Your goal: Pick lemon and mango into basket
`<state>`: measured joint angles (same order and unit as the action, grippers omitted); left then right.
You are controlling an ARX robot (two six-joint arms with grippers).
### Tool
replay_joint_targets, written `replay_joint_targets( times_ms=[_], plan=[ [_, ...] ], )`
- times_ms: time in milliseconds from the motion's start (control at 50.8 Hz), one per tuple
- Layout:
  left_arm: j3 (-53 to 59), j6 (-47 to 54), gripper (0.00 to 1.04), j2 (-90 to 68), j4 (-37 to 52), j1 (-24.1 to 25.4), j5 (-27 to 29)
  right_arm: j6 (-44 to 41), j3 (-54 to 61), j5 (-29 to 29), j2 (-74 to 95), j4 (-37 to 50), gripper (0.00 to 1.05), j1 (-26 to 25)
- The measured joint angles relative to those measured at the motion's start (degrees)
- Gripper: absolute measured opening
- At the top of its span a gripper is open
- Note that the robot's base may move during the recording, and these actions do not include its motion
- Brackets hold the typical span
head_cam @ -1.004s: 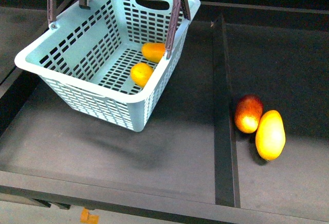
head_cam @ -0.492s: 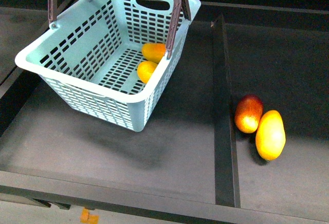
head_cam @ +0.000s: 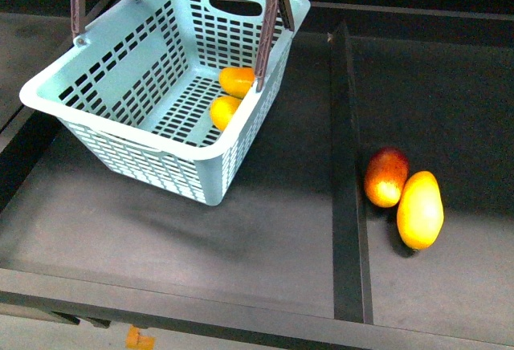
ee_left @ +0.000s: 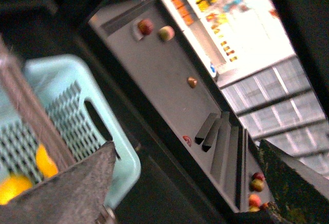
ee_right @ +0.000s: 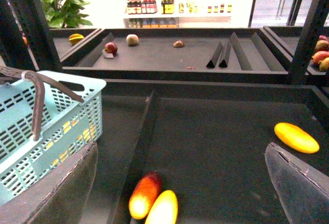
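Note:
The aqua basket (head_cam: 120, 85) stands tilted at the back left of the shelf. Inside it, against its right wall, lie the orange-yellow mango (head_cam: 237, 81) and the smaller yellow lemon (head_cam: 223, 111). Neither gripper shows in the front view. My left gripper (ee_left: 187, 193) hangs open above the basket's (ee_left: 67, 116) far rim and brown handle (ee_left: 31, 116), with nothing between its fingers. My right gripper (ee_right: 180, 193) is open and empty over the right compartment, above a red-blushed mango (ee_right: 144, 196) and a yellow mango (ee_right: 163, 208) lying side by side.
A raised dark divider (head_cam: 347, 165) separates the basket's compartment from the right one. The red-blushed mango (head_cam: 385, 177) and yellow mango (head_cam: 420, 209) lie just right of it. Another yellow mango (ee_right: 295, 137) lies further right. A back shelf (ee_right: 169, 54) holds several fruits.
The gripper seen over the basket's back left corner has left the front view. The lemon rolled toward the basket's right wall, and the basket shifted slightly left.

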<state>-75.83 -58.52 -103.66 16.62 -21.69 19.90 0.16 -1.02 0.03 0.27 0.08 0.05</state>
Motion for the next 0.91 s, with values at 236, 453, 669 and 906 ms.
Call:
replay_joint_targets(
  times_ms=[236,453,669,906],
  plan=[
    [35.5,52.5,0.31,17.1,30.9,8.6,-6.1,0.0,0.0,0.0,0.0,0.0,0.96,0.0],
    [50.3,57.2,0.03,26.3,34.8,11.7,-10.7,0.0,0.0,0.0,0.0,0.0,0.96,0.0],
    [59.2,57.5,0.03,34.4,35.4,14.8,-12.9,0.0,0.0,0.0,0.0,0.0,0.96,0.0],
    [65.8,57.7,0.03,43.2,33.4,16.9,-15.4,0.0,0.0,0.0,0.0,0.0,0.96,0.0]
  ],
)
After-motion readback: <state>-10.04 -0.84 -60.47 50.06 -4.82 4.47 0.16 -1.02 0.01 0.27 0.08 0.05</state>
